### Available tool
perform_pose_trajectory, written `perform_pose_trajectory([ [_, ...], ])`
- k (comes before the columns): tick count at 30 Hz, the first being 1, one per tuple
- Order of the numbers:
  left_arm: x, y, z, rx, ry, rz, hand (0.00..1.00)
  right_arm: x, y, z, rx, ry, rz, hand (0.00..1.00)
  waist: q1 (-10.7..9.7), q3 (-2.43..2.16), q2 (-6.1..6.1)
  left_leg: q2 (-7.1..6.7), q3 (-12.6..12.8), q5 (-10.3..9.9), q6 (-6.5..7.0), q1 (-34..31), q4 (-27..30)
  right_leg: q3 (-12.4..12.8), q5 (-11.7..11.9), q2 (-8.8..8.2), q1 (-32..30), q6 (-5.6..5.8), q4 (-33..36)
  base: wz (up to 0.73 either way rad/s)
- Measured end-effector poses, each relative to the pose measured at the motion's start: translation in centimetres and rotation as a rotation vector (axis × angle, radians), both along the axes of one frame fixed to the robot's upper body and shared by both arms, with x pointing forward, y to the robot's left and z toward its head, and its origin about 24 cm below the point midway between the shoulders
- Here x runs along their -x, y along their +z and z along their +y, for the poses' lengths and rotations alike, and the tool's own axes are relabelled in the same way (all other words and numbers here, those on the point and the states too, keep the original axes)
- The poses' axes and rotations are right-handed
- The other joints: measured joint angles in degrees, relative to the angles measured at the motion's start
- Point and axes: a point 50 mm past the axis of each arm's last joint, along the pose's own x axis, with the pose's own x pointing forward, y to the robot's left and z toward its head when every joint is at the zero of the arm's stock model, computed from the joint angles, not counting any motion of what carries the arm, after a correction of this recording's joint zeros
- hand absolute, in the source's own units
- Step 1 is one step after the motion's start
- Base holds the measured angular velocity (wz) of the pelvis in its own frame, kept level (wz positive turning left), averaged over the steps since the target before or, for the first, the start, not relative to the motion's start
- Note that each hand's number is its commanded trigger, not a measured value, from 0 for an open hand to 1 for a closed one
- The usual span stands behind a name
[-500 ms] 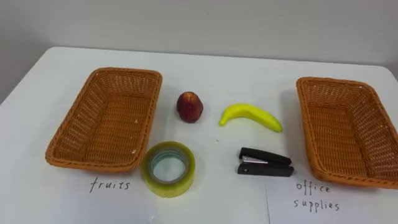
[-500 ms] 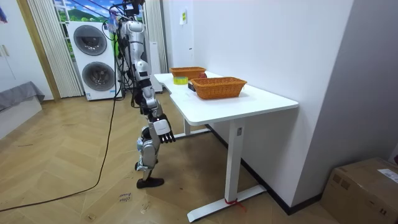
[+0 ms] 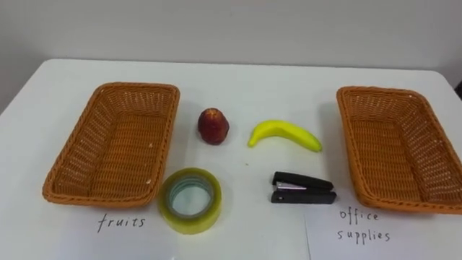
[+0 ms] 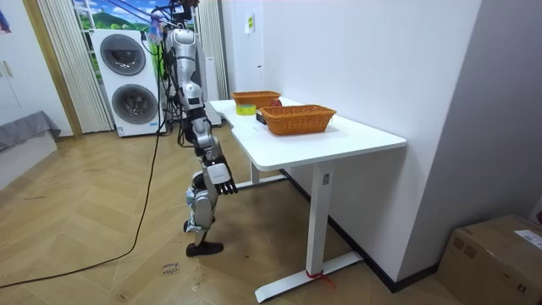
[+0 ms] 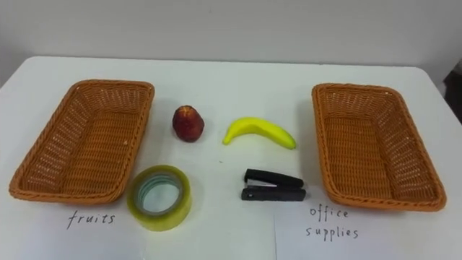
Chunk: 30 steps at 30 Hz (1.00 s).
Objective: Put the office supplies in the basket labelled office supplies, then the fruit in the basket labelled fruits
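Apple [image 3: 214, 126], banana [image 3: 284, 135], tape [image 3: 190, 200] and stapler [image 3: 303, 188] are laid mid-frame between the fruits basket [image 3: 72, 155] at left and the supplies basket [image 3: 437, 155] at right, likely for easy reach, while the right hand [image 4: 218, 176] is hung released beside the table [image 4: 339, 140]

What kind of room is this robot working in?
Probably a home-style laundry or utility room set up for testing: stacked white washing machines, a herringbone wooden floor, and a white desk holding two brown wicker baskets.
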Motion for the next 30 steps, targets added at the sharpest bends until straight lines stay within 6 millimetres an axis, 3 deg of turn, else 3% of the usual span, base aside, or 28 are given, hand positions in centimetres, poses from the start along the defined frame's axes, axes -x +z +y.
perform_pose_trajectory([
  [10,-0.3,0.0,0.1,0.005,-0.009,0.019,0.0,0.9,-0.1,0.0,0.013,-0.058,0.028,0.0,-0.2,-0.1,0.08,-0.01,1.2,0.0,0.0,0.3,0.0,0.6,0.1,0.09,-0.2,0.11,0.1,-0.05],
  [18,-0.7,0.1,0.5,-0.006,0.01,0.005,0.0,3.3,0.1,-0.8,0.03,-0.316,0.055,0.0,-0.7,-0.07,0.81,0.05,2.6,0.0,0.0,1.6,-0.7,3.2,0.1,0.17,-0.1,0.19,0.1,-0.11],
  [23,-0.7,0.2,1.1,-0.023,0.031,-0.005,0.0,4.0,0.3,-1.5,0.065,-0.448,0.057,0.0,-2.0,-0.12,0.5,0.01,2.8,0.0,0.01,2.0,-0.8,4.4,0.2,0.61,-0.6,0.24,0.6,-0.16],
  [30,-0.6,0.4,1.6,-0.056,0.05,-0.031,0.0,4.4,0.6,-2.6,0.129,-0.647,0.045,0.0,-3.9,-0.21,-0.85,0.06,2.9,0.0,0.01,2.3,-0.8,5.0,0.2,0.68,-1.0,0.24,1.5,-0.04],
])
